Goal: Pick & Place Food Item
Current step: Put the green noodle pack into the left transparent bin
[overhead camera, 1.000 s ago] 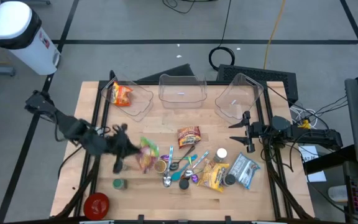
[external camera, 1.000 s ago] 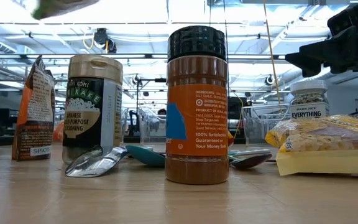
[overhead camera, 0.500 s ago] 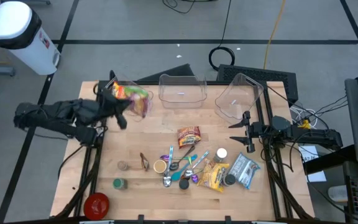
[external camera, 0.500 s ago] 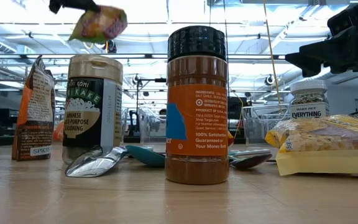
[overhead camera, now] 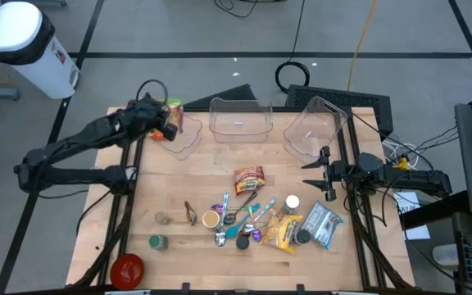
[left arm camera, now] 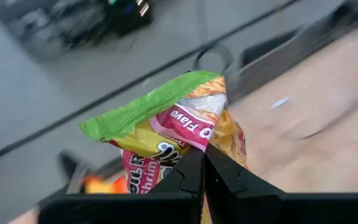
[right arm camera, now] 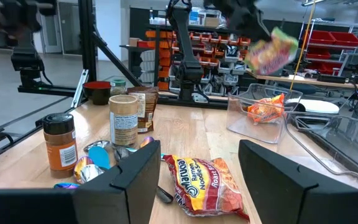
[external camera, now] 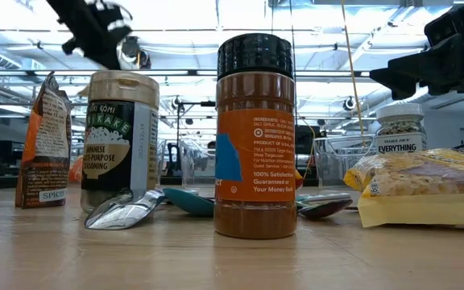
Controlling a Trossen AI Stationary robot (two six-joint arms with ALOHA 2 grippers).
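While the left gripper (left arm camera: pixel 199 163) hangs over the left bin (overhead camera: pixel 188 141), we note its jaws pinched tight on the snack bag (left arm camera: pixel 173 127), held by its lower edge, likely for dropping beside the orange packet (right arm camera: pixel 265 110) there. Bag print reads "Flavor" and "Shrimp" in part. Mid-table: ramen packet (right arm camera: pixel 199 179), "Ramen Noodle"; seasoning jar (external camera: pixel 119 141), "Japanese Multi-Purpose Seasoning"; spice bottle (external camera: pixel 254 135); shaker (external camera: pixel 399 129), "EVERYTHING". At the table's right edge, the right gripper (right arm camera: pixel 191 165) waits, jaws parted and empty.

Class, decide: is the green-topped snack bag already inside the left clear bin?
No. The left gripper holds the snack bag above the left clear bin.
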